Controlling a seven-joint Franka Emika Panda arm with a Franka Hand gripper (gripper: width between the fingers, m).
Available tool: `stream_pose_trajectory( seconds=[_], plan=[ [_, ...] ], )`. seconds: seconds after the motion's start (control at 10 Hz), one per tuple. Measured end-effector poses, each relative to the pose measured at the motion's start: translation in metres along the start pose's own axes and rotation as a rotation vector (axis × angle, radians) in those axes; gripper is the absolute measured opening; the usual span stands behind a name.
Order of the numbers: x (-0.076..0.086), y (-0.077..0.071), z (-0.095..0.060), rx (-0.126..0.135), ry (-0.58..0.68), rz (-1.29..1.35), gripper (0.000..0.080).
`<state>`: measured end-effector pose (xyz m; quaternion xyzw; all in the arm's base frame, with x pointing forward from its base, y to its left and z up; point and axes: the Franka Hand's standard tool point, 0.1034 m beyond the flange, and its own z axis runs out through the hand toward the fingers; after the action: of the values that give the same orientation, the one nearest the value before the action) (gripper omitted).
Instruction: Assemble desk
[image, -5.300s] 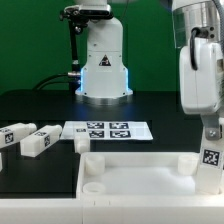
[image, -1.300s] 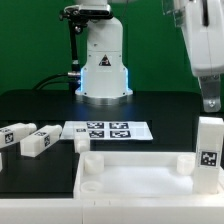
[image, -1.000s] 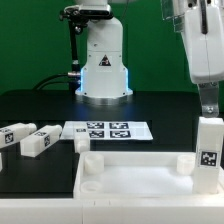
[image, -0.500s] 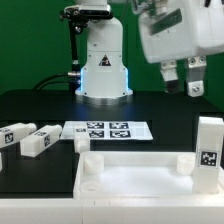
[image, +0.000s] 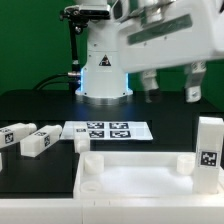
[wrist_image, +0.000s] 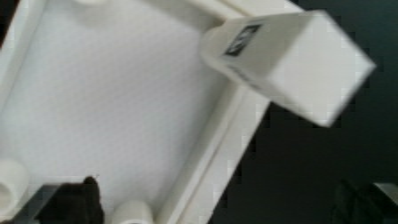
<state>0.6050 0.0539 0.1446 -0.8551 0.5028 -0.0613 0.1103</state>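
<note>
The desk's white tabletop (image: 130, 178) lies at the front with raised round sockets at its corners. One white leg (image: 208, 150) with a black-and-white tag stands upright at its corner on the exterior view's right. My gripper (image: 171, 86) hangs open above the table, up and left of that leg, touching nothing. Two loose legs (image: 14, 136) (image: 38, 142) lie on the exterior view's left. The wrist view shows the tabletop (wrist_image: 107, 100), the tagged leg (wrist_image: 294, 62) and two dark fingertips (wrist_image: 71, 200). Nothing sits between the jaws.
The marker board (image: 108, 130) lies flat behind the tabletop. The robot base (image: 103, 65) stands at the back centre with cables to its left. A small white part (image: 82, 144) rests near the tabletop's left back corner. The table surface is black.
My gripper has left the upright leg, rising and swinging toward the exterior view's left while turning. The leg stays standing on the tabletop.
</note>
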Motion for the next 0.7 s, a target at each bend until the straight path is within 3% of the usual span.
stream_pose_trajectory(
  seconds=[0.3,0.4,0.7],
  plan=[
    [0.004,0.069,0.021,-0.068,-0.020,-0.298,0.0649],
    [-0.004,0.071,0.025,-0.099,-0.019,-0.371,0.0649],
    [-0.004,0.071,0.025,-0.100,-0.027,-0.572,0.0649]
  ],
)
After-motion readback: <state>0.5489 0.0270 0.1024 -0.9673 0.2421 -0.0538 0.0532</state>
